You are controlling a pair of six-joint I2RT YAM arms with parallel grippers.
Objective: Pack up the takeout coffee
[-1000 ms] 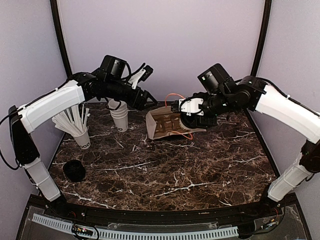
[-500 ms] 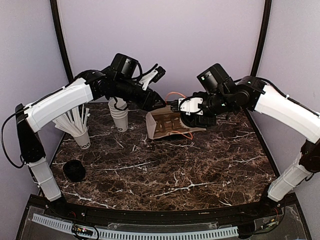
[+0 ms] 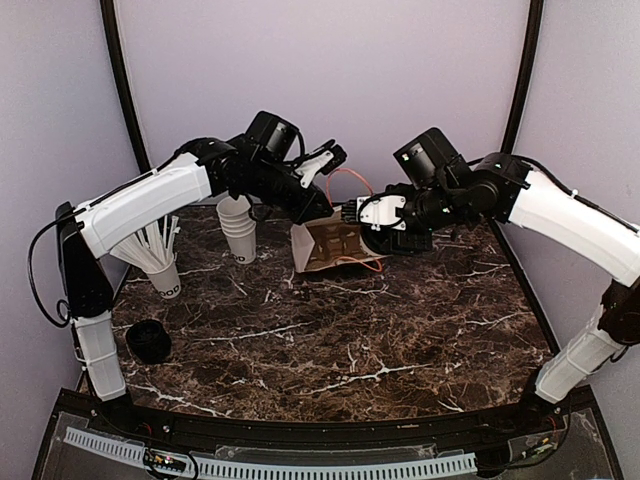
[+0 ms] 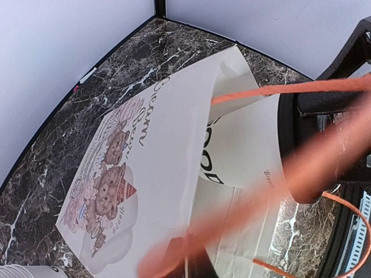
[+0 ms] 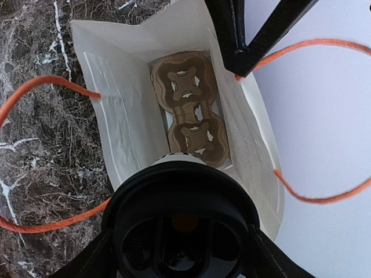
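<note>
While the takeout coffee (image 4: 243,145) sits at the mouth of the paper bag (image 4: 151,162), its white lettered base is just inside the rim and its black lid is outside, toward the right arm. The right fingers (image 5: 95,258) are clamped on either side of the cup near the lid and carry it. Deeper in the bag a brown cardboard carrier (image 5: 188,110) with two pockets lies on the bottom, apart from the cup. The bag stands upright at the back of the marble surface (image 3: 350,340), mouth facing up. One orange handle (image 5: 301,43) runs taut up to the left fingers (image 5: 229,35), which look pinched on it and lift that side of the mouth; the left wrist view shows the handle running to them.

I judge the step in hand to be the insertion itself, barely begun. The next move calls for a straight push down into the bag toward a carrier pocket, with the mouth held wide and the cup let go only once seated.

Further left, the stack of nested cups (image 3: 238,230), the cup of straws (image 3: 160,265) and a round black object (image 3: 148,340) stand well apart.
</note>
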